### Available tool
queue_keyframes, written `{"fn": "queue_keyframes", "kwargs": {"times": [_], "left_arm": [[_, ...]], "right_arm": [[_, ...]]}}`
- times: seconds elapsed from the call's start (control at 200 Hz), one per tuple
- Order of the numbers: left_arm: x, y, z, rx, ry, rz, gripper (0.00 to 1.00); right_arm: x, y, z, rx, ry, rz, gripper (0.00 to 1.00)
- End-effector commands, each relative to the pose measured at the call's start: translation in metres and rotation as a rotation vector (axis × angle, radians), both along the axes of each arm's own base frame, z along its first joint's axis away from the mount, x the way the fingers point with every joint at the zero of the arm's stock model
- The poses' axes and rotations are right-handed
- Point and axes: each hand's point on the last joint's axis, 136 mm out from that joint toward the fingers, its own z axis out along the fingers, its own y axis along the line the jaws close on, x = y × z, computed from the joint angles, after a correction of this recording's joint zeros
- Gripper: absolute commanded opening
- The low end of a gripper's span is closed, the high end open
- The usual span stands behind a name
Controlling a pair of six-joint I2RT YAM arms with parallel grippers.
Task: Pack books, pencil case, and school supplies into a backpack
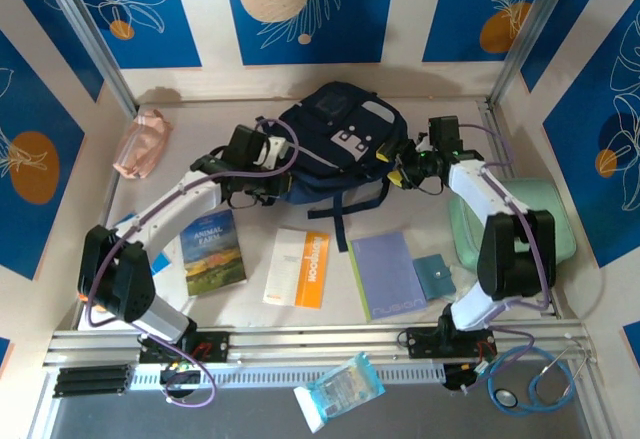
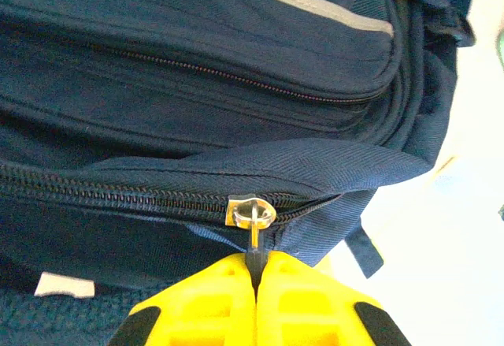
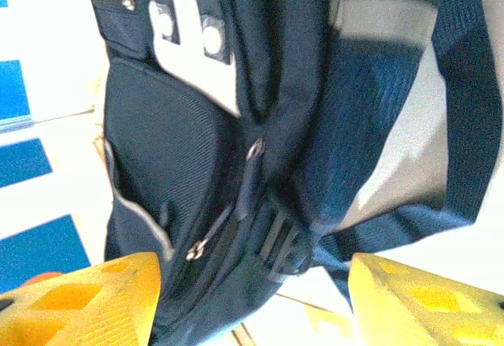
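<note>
Left end effector point(image 2: 256, 271) pinched the zipper pull point(image 2: 253, 217), w/ the backpack point(image 2: 236, 62) zip running sideways from it; right end effector point(image 3: 253, 291) hung spread on the opp side.

Navy backpack point(image 1: 335, 144) with grey-white patches at centre top. Below it, a green landscape-cover book point(image 1: 213, 252), a white book point(image 1: 297, 268) with an orange band, a lavender notebook point(image 1: 388, 274), a teal pad point(image 1: 434, 276). Pink pouch point(image 1: 140, 144) upper left.
</note>
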Motion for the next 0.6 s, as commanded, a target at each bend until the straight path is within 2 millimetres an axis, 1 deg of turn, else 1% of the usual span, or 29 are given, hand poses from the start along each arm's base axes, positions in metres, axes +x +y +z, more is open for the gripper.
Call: {"fn": "queue_keyframes", "kwargs": {"times": [0.0, 0.04, 0.08, 0.13, 0.28, 0.37, 0.48, 0.595], "left_arm": [[-0.003, -0.022, 0.007, -0.016, 0.011, -0.035, 0.00], [-0.004, -0.028, 0.004, -0.019, 0.021, -0.039, 0.00], [-0.008, -0.036, 0.002, -0.024, 0.032, -0.049, 0.00], [-0.012, -0.044, -0.001, -0.021, 0.041, -0.059, 0.00], [-0.033, -0.076, -0.001, -0.072, 0.089, -0.109, 0.00], [-0.044, -0.088, -0.001, -0.093, 0.104, -0.132, 0.00], [-0.053, -0.097, -0.005, -0.081, 0.117, -0.158, 0.00], [-0.057, -0.100, -0.013, -0.055, 0.127, -0.172, 0.00]], "right_arm": [[-0.026, -0.009, -0.001, -0.055, 0.065, -0.082, 0.71], [-0.034, -0.016, -0.004, -0.094, 0.076, -0.114, 0.74], [-0.041, -0.019, -0.006, -0.108, 0.082, -0.134, 0.75], [-0.049, -0.018, -0.008, -0.101, 0.097, -0.142, 0.75], [-0.076, 0.015, -0.018, -0.066, 0.182, -0.092, 0.76], [-0.088, 0.034, -0.023, -0.038, 0.213, -0.075, 0.76], [-0.093, 0.053, -0.028, 0.003, 0.219, -0.063, 0.76], [-0.091, 0.065, -0.035, 0.001, 0.246, -0.034, 0.75]]}}
